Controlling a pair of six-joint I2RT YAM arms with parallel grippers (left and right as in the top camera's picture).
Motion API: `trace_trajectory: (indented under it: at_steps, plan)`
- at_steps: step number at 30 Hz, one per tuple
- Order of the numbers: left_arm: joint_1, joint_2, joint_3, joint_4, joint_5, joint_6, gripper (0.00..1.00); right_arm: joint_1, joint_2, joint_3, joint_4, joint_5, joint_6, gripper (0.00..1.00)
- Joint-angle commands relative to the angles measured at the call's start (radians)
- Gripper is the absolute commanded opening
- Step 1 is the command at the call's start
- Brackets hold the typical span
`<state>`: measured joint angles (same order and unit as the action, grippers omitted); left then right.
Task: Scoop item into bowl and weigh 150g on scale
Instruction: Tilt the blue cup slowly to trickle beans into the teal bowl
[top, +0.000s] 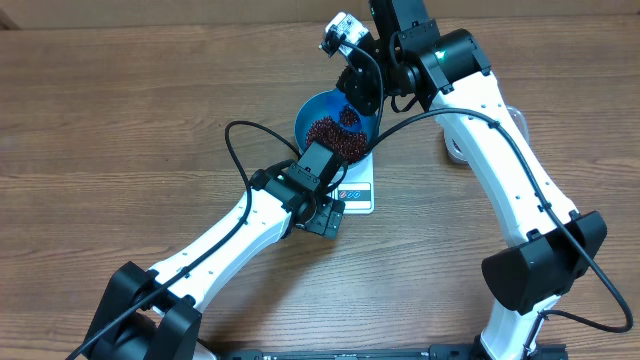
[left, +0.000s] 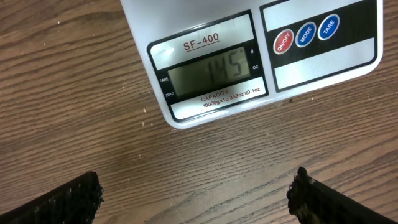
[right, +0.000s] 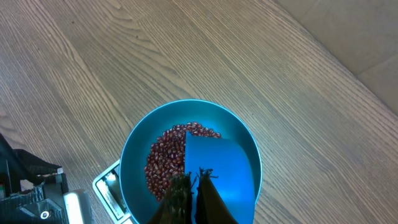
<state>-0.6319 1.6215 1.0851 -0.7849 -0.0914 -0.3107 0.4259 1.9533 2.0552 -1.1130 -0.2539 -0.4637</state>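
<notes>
Readout on the scale says 145 on its grey display, with a red button and two blue buttons off to one side. Your left gripper hangs just in front of that display, over the wooden table, with its jaws spread wide and empty. From overhead you can see the blue bowl sitting on the scale, with the beans heaped inside it. Your right gripper is right above the bowl, fingers pinched shut on the blue scoop. In the right wrist view the scoop's flat blue side covers roughly half the bowl's inside, and the beans show beside it. Can't tell whether any beans are sitting in the scoop itself.
</notes>
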Motion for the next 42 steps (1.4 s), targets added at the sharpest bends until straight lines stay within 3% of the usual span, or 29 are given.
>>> trace_trajectory:
  at_steps: [1,5,10,42]
  plan:
    - [0.011,0.001,-0.010,0.001,-0.013,0.019,1.00,-0.005,-0.011,0.026,0.010,0.007,0.027,0.04]
    - [0.011,0.001,-0.010,0.000,-0.013,0.019,1.00,0.005,-0.011,0.026,-0.040,-0.110,-0.010,0.04]
    - [0.011,0.001,-0.010,0.001,-0.013,0.019,0.99,0.000,-0.008,0.026,-0.013,0.056,0.035,0.04]
    - [0.011,0.001,-0.010,0.001,-0.013,0.019,0.99,-0.002,0.005,0.026,0.013,0.037,0.044,0.04]
